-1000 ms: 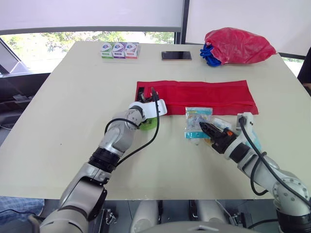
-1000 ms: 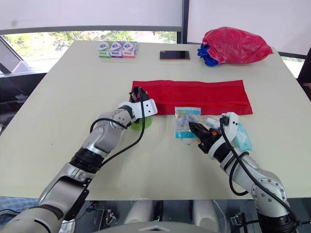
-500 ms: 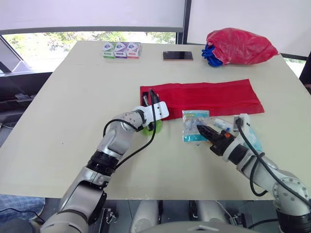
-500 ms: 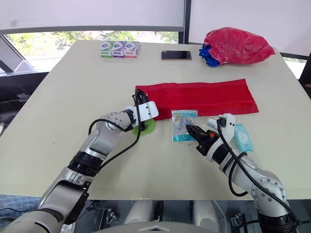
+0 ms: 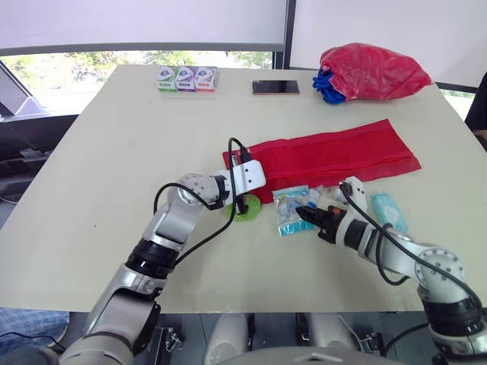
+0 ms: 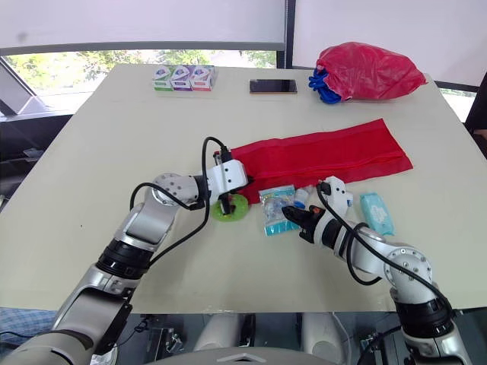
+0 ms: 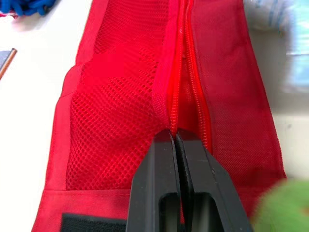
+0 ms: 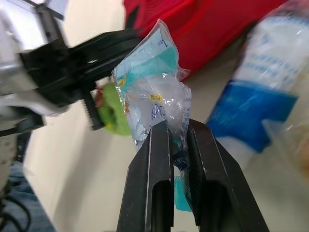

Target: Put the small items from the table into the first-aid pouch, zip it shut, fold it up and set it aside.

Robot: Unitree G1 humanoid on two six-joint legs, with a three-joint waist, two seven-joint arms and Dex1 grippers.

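Packing step: left gripper (image 7: pixel 174 136) jaws clenched on the long red fabric pouch (image 5: pixel 327 156), right gripper (image 8: pixel 176 129) jaws grasping the clear plastic packet (image 8: pixel 154 92), which I'd guess slides in toward 11 o'clock next.

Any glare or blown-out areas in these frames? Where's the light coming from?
Left eye view: daylight enters from the windows behind the table, which is evenly lit; the blinds read almost white. Right wrist view: the clear packet in the right hand shows small glints on its film. Left wrist view: the table beside the red pouch washes out to near white.
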